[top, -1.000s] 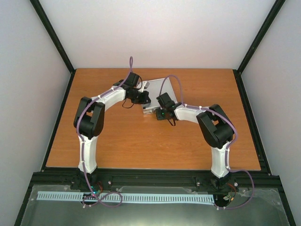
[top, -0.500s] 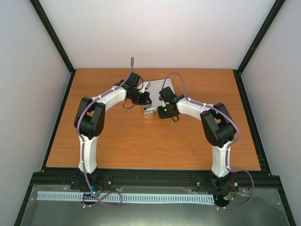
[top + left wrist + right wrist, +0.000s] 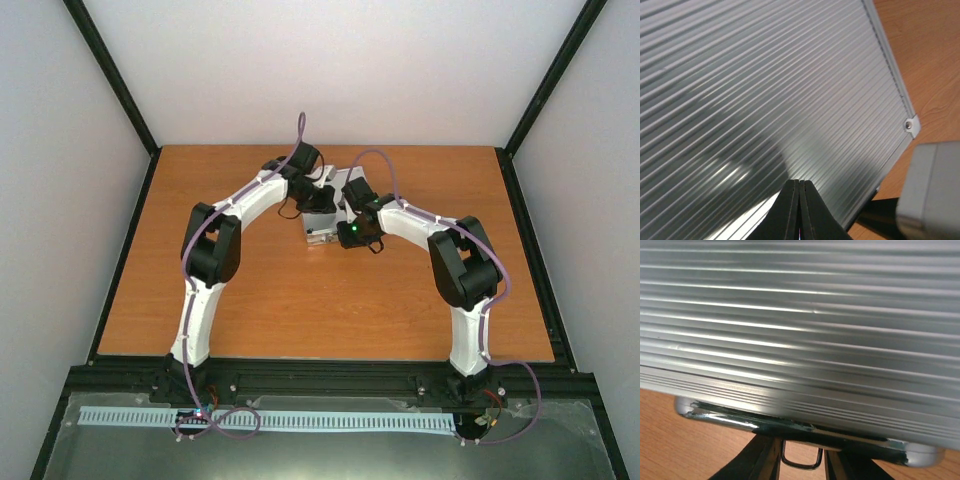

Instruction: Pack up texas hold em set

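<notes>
The silver aluminium case (image 3: 318,234) of the texas hold em set lies closed at mid-table, mostly covered by both wrists. Its ribbed lid (image 3: 765,90) fills the left wrist view. My left gripper (image 3: 799,182) is shut and empty, with its tips just over the lid near the right edge. From above, the left gripper (image 3: 322,200) sits on the case's far left part. My right gripper (image 3: 801,454) stands narrowly open at the case's chrome front edge (image 3: 720,415), its fingers flanking a small wire latch loop (image 3: 801,466). Chips, buttons and cards are out of view.
Bare orange wooden tabletop (image 3: 300,300) surrounds the case, bounded by black frame rails (image 3: 525,230) and white walls. A blurred pale grey block (image 3: 935,195) intrudes at the lower right of the left wrist view, beside the case's corner rivet (image 3: 910,125).
The left arm has swung right and forward, bringing its gripper further over the lid. The right wrist has moved up against the case's front and its jaws have parted slightly.
</notes>
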